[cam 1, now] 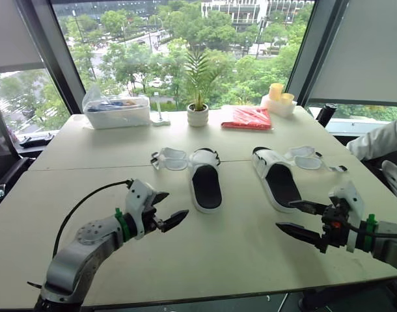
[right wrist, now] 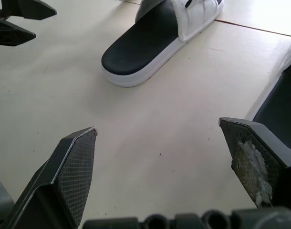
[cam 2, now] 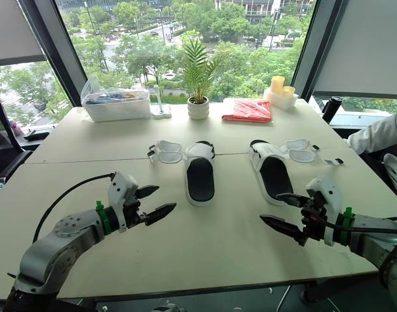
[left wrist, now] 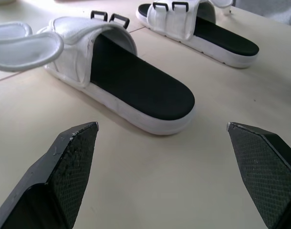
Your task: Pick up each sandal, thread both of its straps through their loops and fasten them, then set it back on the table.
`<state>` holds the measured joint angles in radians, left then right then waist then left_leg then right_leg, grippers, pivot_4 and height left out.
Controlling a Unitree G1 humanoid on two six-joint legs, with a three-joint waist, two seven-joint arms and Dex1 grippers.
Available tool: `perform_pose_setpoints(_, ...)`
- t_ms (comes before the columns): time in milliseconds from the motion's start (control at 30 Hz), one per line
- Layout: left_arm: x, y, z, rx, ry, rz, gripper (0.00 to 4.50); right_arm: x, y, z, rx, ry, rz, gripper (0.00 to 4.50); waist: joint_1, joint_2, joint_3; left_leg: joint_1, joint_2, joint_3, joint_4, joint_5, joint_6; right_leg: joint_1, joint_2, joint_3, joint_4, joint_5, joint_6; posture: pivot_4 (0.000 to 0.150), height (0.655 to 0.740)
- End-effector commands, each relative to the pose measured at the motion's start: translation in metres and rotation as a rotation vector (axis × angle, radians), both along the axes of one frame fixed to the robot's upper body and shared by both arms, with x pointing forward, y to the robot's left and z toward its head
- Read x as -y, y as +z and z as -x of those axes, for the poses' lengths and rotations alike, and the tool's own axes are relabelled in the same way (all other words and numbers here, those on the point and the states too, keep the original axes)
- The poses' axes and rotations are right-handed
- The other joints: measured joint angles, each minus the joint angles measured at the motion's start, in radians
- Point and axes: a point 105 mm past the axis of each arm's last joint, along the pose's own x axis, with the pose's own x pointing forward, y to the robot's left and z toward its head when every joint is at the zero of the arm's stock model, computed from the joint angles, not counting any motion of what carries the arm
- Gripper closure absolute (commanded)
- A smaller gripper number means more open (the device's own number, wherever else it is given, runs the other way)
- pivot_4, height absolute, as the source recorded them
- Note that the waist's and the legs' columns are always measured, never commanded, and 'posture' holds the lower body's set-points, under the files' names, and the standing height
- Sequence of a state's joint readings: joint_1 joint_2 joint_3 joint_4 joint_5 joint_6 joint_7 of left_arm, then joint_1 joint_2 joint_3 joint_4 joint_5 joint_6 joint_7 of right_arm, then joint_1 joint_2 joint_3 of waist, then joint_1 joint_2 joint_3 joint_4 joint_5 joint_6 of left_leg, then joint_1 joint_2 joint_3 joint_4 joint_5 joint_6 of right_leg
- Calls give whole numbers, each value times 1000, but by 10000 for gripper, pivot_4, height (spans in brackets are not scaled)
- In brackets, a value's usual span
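Two white sandals with black footbeds lie side by side mid-table. The left sandal (cam 1: pixel 205 186) has its straps (cam 1: pixel 168 158) spread loose to its left. The right sandal (cam 1: pixel 280 184) has its straps (cam 1: pixel 306 158) spread loose to its right. My left gripper (cam 1: pixel 177 203) hovers open just left of the left sandal's heel end, nothing between its fingers. In the left wrist view the same sandal (left wrist: pixel 136 83) lies right ahead of the open gripper (left wrist: pixel 162 125). My right gripper (cam 1: pixel 284 215) is open and empty, near the right sandal's heel (right wrist: pixel 284 102).
Along the far edge stand a clear plastic container (cam 1: pixel 117 111), a potted plant (cam 1: pixel 198 97), a red packet (cam 1: pixel 249 118) and yellow cups (cam 1: pixel 280 95). A person's sleeve (cam 1: pixel 381 140) rests at the table's right edge. The table's front edge is close behind both grippers.
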<state>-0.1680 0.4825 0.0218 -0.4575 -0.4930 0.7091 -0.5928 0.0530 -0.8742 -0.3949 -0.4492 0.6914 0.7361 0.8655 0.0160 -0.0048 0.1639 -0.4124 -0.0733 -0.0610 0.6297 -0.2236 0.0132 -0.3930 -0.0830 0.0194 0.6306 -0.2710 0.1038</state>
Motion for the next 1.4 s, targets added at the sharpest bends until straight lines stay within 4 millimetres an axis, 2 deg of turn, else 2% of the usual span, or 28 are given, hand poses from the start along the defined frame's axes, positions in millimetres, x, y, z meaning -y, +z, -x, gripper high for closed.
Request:
perform_pose_setpoints(33,2,15,2,57,-4,11,0,-5,7,-2,42,22,9,677,0,0,0,0,0,0,0,0,0,0,0,0,0,0,0,1500,7400)
perform_pose_setpoints(167,3,22,0,79,14,50,0,-6,7,-4,44,28,15,677,0,0,0,0,0,0,0,0,0,0,0,0,0,0,0,1500,7400)
perform_pose_setpoints(800,6,19,2,75,-13,29,0,-6,5,-6,55,24,30,677,0,0,0,-1,0,0,0,0,0,-1,0,0,-1,0,0,1500,7400)
perform_pose_setpoints(1167,9,19,2,80,-25,30,0,-2,9,-15,102,-9,57,677,-1,0,0,-3,0,0,0,0,0,-2,0,0,-1,0,0,1500,7400)
perform_pose_setpoints(1300,9,18,3,79,-28,27,0,11,15,-35,201,-118,117,677,-1,0,0,-3,0,0,0,0,0,-3,0,0,-1,0,0,1500,7400)
perform_pose_setpoints(1400,10,18,4,80,-32,25,0,34,24,-74,362,-293,278,677,-5,0,0,-4,0,1,0,0,0,-4,0,0,-1,0,0,1500,7400)
